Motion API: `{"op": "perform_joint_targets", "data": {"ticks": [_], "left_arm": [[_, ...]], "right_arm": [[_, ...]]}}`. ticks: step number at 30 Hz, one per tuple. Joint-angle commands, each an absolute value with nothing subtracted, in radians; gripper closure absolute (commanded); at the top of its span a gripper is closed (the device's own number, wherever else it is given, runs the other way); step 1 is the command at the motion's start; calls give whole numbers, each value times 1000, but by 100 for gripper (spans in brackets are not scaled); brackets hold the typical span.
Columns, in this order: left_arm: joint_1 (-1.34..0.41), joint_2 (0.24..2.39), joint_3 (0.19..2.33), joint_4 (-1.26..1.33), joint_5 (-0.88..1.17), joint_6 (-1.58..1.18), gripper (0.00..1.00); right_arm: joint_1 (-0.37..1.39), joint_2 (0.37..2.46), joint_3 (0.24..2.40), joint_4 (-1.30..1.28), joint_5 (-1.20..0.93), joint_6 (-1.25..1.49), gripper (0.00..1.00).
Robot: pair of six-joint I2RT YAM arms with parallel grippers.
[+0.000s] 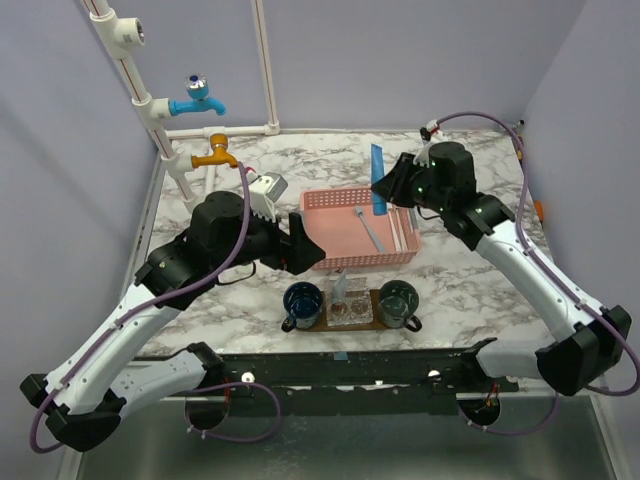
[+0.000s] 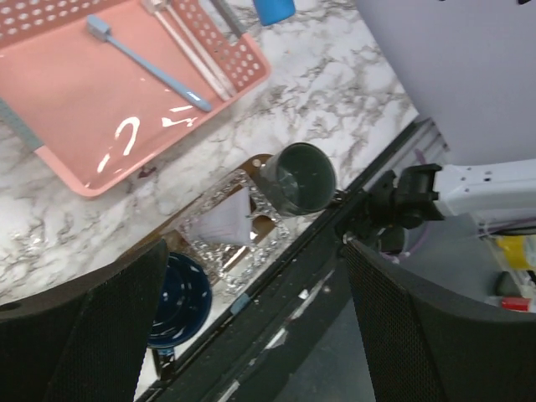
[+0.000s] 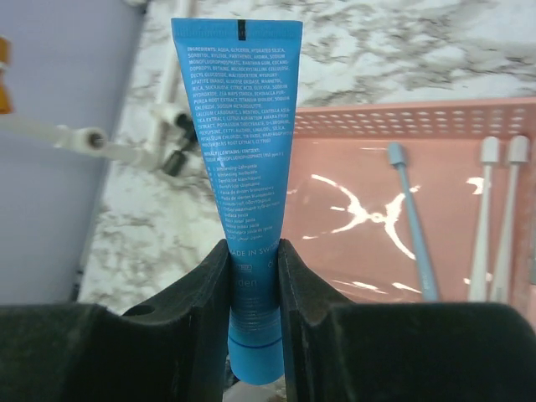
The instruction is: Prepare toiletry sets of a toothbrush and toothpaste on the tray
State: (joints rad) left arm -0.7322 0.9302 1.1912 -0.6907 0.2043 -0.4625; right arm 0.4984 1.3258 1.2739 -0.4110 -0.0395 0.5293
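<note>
Pinching the toothpaste (image 3: 243, 126) low on its body, the right gripper (image 3: 251, 260) is seen w/ jaws nearly closed, both pads pressed flat on the tube's sides; the grip is judged firm enough for carrying. The crimped end is pointed up, across the jaws. The opposite end sticks out just below them & its cap can be made out. Held this way, the tube is lifted clear of the pink basket (image 3: 419, 121), which lies beyond & to the right of the jaws, w/ a blue toothbrush (image 3: 410, 218) & two white ones lying in it.

Nothing is gripped by the left gripper (image 2: 255, 285): its jaws are spread wide & empty, prob. posed ready for the tube. Below & btwn those open jaws the tray (image 1: 350, 327) is seen, w/ a green cup (image 2: 295, 177) & a blue cup (image 2: 180, 297) standing at its ends and a crinkly clear item btwn them. No toothbrush or tube is laid on the tray yet, so the tube is judged to be meant for there; a turn toward the tray would be needed first.
</note>
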Motion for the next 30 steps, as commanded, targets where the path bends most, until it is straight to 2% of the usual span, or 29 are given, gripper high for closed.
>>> {"op": "perform_joint_targets", "data": {"ticks": [1,6,11,24,30], "left_arm": [[-726,894,1184,-569,351,-576,14],[-726,856,1101,-392,426,-684,14],[-726,866,1085,-328,470,-738,14],[-726,871,1006,-193,495,-835,15],[-724,858,990,-172,463,-861,16]], "right_arm": [[517,1239,1214,-237,-218,664,73],[542,1172,1143,-97,-304,776,73],[591,1144,1070,92,-380,908,73],[746,1110,1003,312,-351,1043,73],[800,1113,1005,334,-329,1050,73]]}}
